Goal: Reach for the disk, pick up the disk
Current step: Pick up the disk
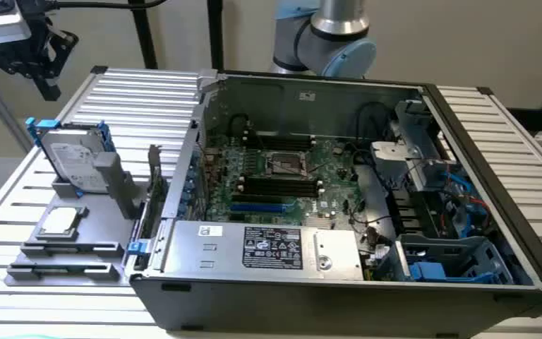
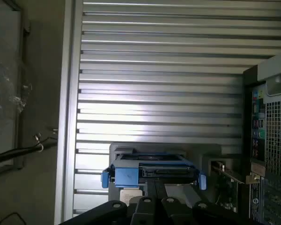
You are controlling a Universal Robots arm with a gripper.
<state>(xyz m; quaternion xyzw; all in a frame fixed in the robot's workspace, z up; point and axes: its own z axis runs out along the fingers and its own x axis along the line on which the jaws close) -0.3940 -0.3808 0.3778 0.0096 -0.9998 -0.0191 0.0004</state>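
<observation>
The disk (image 1: 75,161) is a silver-grey hard drive in a bright blue bracket. It stands upright on edge in a grey holder at the exterior view's left, on the slatted table. My gripper (image 1: 45,83) hangs high above and behind it, well apart from it, black fingers shut and holding nothing. In the wrist view the disk (image 2: 152,171) appears edge-on, with its blue bracket ends on both sides. The shut gripper (image 2: 155,187) sits just in front of it in that picture.
An open computer case (image 1: 497,183) lies on the slatted aluminium table (image 1: 130,99), close beside the holder. A small silver processor chip (image 1: 61,220) rests on the grey holder (image 1: 73,251) in front of the disk. A dark card (image 1: 155,176) stands between the disk and the case.
</observation>
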